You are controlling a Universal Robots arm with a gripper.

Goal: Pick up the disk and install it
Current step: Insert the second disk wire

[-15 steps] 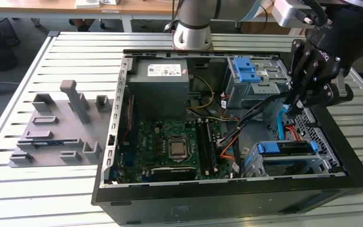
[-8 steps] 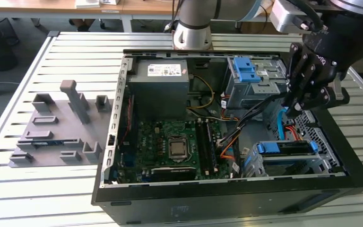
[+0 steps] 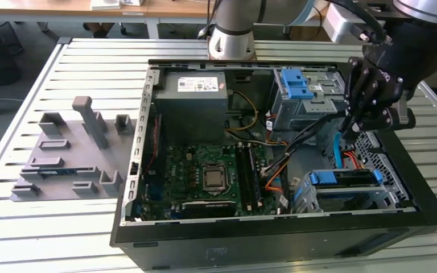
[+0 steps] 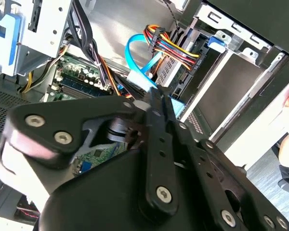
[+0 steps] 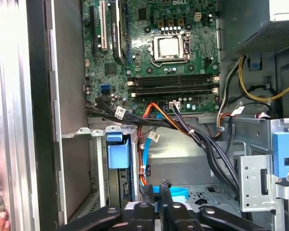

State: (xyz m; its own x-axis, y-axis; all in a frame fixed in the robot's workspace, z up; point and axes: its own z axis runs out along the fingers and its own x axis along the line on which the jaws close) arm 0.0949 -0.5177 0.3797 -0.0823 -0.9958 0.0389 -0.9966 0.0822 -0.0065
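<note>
**Over the case's drive corner: fingers closed, disk sitting in its cage**

On the slatted table (image 3: 89,57) you have the case (image 3: 279,242) lying on its side with the open face up. That leaves every bay reachable from above, which is why the arm (image 3: 238,28) can work downward into it.

Your arm comes in from behind the case and bends over the exterior view's right edge, so the wrist hangs steeply down. It sits between the upper bay and the drive cage (image 3: 397,190), close to the case wall.

The disk (image 3: 345,178) is not in your grasp. It lies in that cage near the front corner, with its blue frame level with the cage's top edge. In the first wrist view the blue frame (image 5: 117,154) sits inside the sheet-metal slot. I judge it seated or nearly so, but whether it has latched does not show.

Your gripper (image 5: 159,188) has its fingers drawn together, tips pointing into the gap beside the cage. A light-blue cable (image 3: 334,149) runs just behind them. Whether the tips pinch it or merely stand before it, I cannot tell.
</note>
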